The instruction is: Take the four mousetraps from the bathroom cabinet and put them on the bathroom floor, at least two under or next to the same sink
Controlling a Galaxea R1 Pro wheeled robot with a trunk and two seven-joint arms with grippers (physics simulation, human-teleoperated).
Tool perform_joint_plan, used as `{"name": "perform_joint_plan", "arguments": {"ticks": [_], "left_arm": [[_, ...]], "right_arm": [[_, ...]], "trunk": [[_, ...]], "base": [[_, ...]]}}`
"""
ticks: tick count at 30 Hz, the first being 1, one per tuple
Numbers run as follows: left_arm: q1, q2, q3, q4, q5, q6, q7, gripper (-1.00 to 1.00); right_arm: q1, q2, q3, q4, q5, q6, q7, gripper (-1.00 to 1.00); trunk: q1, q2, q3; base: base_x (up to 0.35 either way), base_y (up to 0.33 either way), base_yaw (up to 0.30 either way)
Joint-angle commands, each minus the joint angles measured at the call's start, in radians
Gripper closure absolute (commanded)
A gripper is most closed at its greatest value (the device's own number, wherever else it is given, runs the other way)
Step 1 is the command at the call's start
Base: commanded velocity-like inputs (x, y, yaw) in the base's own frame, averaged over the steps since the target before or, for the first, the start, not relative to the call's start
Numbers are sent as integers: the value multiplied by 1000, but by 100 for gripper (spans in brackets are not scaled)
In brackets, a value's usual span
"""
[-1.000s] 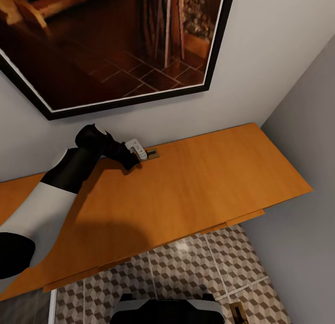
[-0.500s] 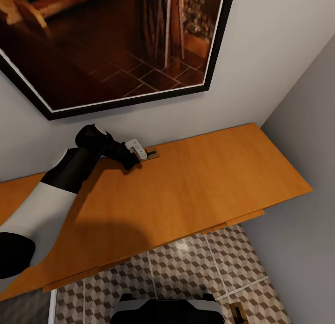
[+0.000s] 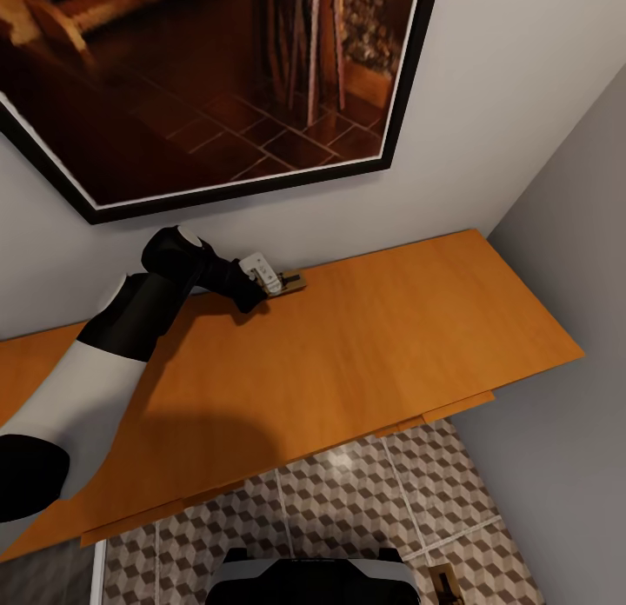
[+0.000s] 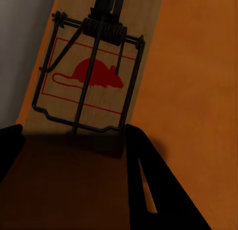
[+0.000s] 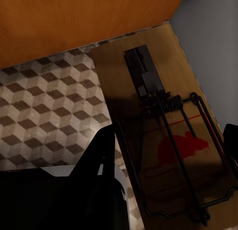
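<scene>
The orange-brown cabinet [image 3: 382,327] stands against the wall. At the back of its top, my left gripper [image 3: 265,281] is shut on the near end of a tan mousetrap [image 3: 292,282]. In the left wrist view that mousetrap [image 4: 89,76] shows its black wire and red mouse print, and reaches out from between the dark fingers [image 4: 148,190]. My right gripper [image 5: 171,136] is shut on a second mousetrap [image 5: 178,145], held low over the cube-patterned bathroom floor [image 5: 44,106] beside the cabinet's edge [image 5: 74,22]. A corner of this trap [image 3: 443,581] peeks in at the head view's lower right.
A large dark-framed picture [image 3: 217,83] hangs on the white wall above the cabinet. A grey wall [image 3: 565,240] closes the right side. Tiled floor [image 3: 348,501] lies between the cabinet front and my base [image 3: 304,579].
My left gripper has shifted slightly toward the wall and to the right, and the mousetrap has moved with it. The view itself has not shifted.
</scene>
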Motion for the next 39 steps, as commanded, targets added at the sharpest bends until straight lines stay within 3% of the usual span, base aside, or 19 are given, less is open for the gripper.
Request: {"name": "perform_joint_plan", "arguments": {"ticks": [1,39], "left_arm": [[-1,1,-2,-1,-10,4,-10,100],[-1,4,-6,6,-10,4,-10,100]], "right_arm": [[-1,0,9,1,-7,-3,-4,100],[-1,-1,9,1,-7,-3,-4,100]], "trunk": [[1,-2,-1],[1,-2,-1]], "base": [[-18,0,0],[-283,-63,0]]}}
